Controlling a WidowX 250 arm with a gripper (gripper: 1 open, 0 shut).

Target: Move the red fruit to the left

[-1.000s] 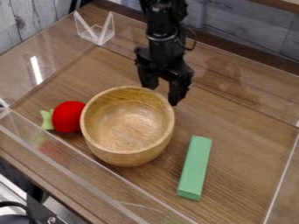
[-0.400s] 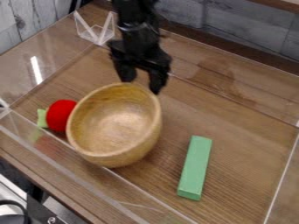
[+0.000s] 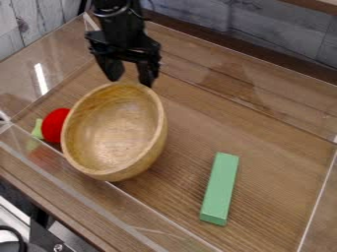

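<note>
The red fruit (image 3: 51, 125) lies at the left of the table, pressed against the clear front wall, with a bit of green leaf on its left. The wooden bowl (image 3: 116, 131) covers its right half. The bowl looks tipped, its mouth turned toward the camera. My gripper (image 3: 130, 75) points down over the bowl's far rim, open, with nothing between its fingers (image 3: 113, 67). The fingertips end right at that rim; I cannot tell whether they touch it.
A flat green block (image 3: 220, 187) lies on the wooden table at the front right. A clear plastic wall (image 3: 79, 187) runs around the work area, close to the fruit at the front left. Bare wood (image 3: 250, 108) stretches to the right of the bowl.
My gripper has moved left and toward the back, staying open. The bowl has slid left with it and tipped. The red fruit has shifted left ahead of the bowl.
</note>
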